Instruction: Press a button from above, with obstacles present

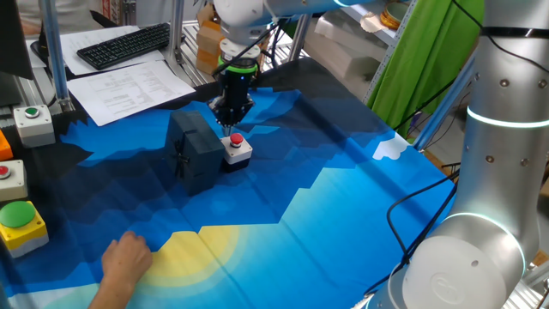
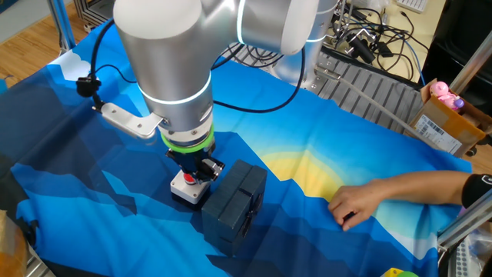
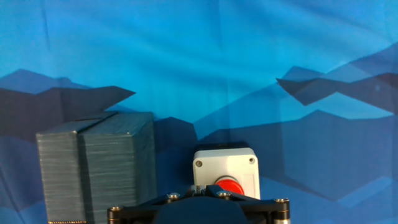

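The button is a small red cap on a white-grey square box on the blue cloth. It also shows in the other fixed view and in the hand view. The dark block stands close to the box on its left. It is taller than the box and shows in the other fixed view and in the hand view. My gripper points straight down just above the red cap, beside the block's top. Its fingertips come together to a point. I cannot tell if it touches the cap.
A person's hand rests on the cloth at the front; it also shows in the other fixed view. A green button on a yellow box and two grey button boxes stand at the left edge. A black cable lies at the right.
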